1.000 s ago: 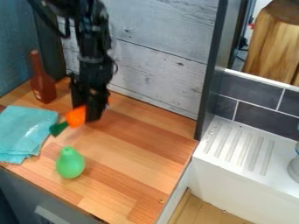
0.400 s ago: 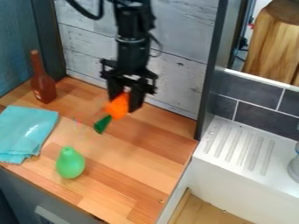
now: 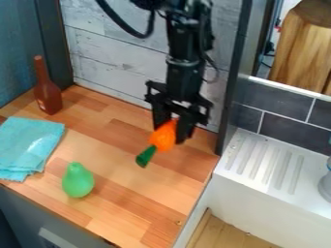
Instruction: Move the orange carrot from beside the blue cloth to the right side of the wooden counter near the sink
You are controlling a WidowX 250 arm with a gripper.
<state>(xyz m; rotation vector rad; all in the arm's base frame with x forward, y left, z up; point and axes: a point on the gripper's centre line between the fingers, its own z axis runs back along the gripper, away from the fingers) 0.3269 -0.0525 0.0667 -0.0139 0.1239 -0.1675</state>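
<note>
Pinching orange toy vegetable with green stem (image 3: 163, 136) by its thick orange end, in black two-finger gripper (image 3: 172, 134), above striped wooden counter (image 3: 126, 193). Held there probably for firmer purchase, leaving stem free, slanting down. Note green pear-shaped toy (image 3: 77, 180) standing on fat base, likely for stability; beyond, folded turquoise cloth (image 3: 27, 145), upright brown bottle (image 3: 48, 95).

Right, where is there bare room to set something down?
Widest on the wooden counter: from the green pear-shaped toy to the edge beside the white ridged drainboard. A smaller patch lies between the brown bottle and the black tool holding the orange-and-green toy. It's most crowded around the folded turquoise cloth, near the bottle.
</note>
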